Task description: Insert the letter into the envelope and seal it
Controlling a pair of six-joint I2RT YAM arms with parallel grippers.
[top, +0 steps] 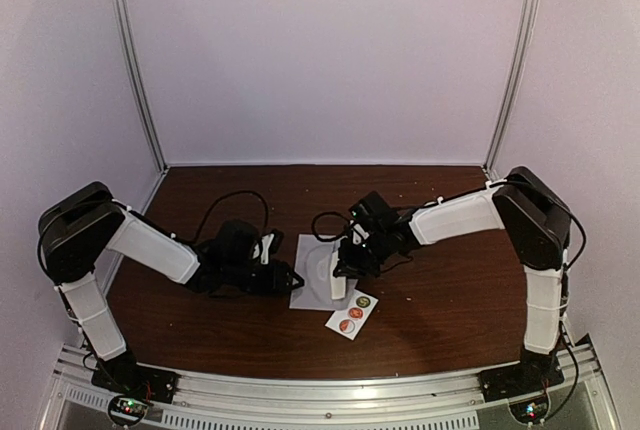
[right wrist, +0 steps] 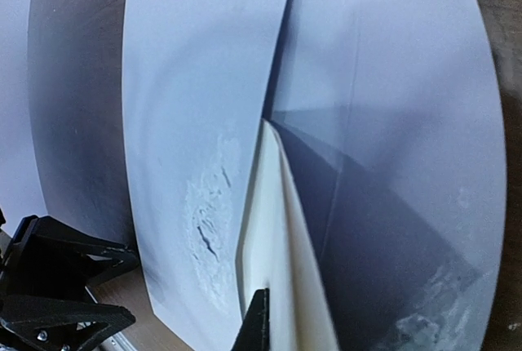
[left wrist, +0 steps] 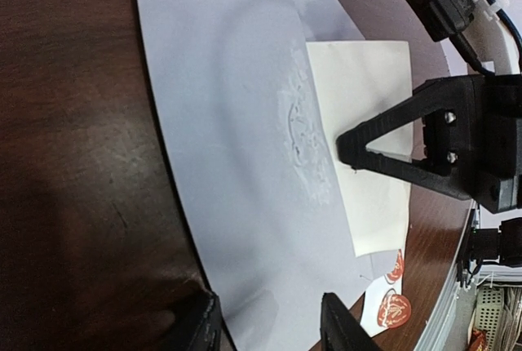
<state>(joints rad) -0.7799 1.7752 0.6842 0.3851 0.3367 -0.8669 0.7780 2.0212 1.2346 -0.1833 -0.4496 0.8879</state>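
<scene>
Nearest the arm bases, a small white strip of round red and orange stickers (top: 352, 315) lies on the dark brown wooden table (top: 450, 290), just beside the near right corner of the envelope and not held. The flat pale grey paper envelope (top: 308, 288) lies on the table between the two grippers, roughly mid-table, with a patch of rough, torn-looking residue on its upper face. The left gripper (top: 290, 277) sits low at the envelope's left edge. The left wrist view shows its two black fingers (left wrist: 204, 326) standing apart with flat paper between them, so the jaws are released and grasp nothing. The right gripper (top: 340, 278) comes in from the envelope's right side, its jaws clenched on a cream rectangular sheet, the letter (left wrist: 371, 122). The letter's leading edge meets the envelope's mouth above the open flap. Whether it has passed inside cannot be told. Beyond stand plain pale walls
</scene>
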